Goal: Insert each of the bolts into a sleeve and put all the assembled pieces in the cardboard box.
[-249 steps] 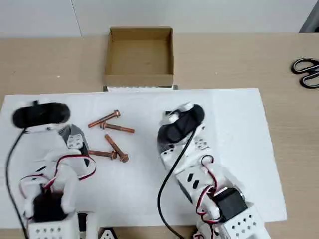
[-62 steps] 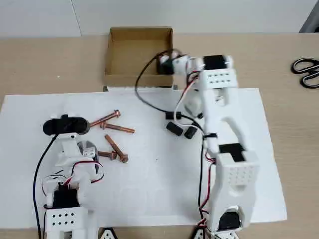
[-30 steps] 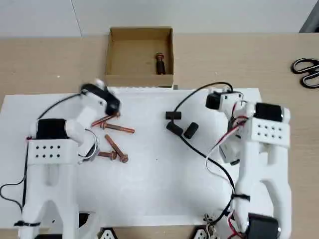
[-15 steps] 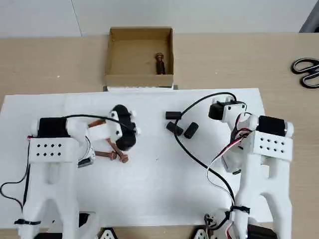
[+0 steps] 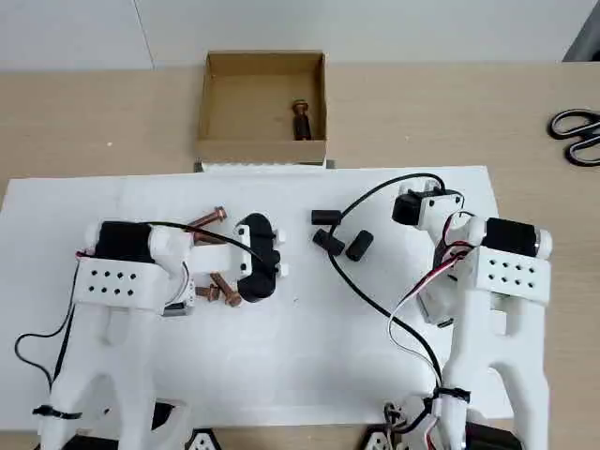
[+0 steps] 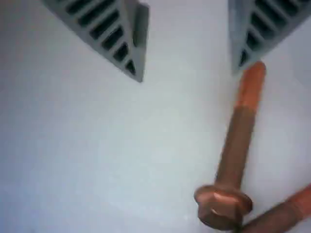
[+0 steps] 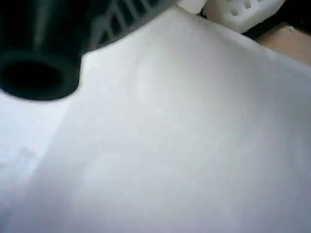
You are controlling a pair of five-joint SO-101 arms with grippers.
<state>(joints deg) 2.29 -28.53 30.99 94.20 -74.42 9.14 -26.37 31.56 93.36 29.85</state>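
copper bolt (image 6: 237, 145) — smooth shank, flanged hex head

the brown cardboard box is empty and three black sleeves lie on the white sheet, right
Not empty: the high view shows one copper bolt in a dark sleeve lying in the brown cardboard box. Three black sleeves do lie on the white sheet.

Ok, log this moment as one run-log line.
left gripper open over a bolt | right arm beside three loose sleeves | cardboard box holds one assembled piece
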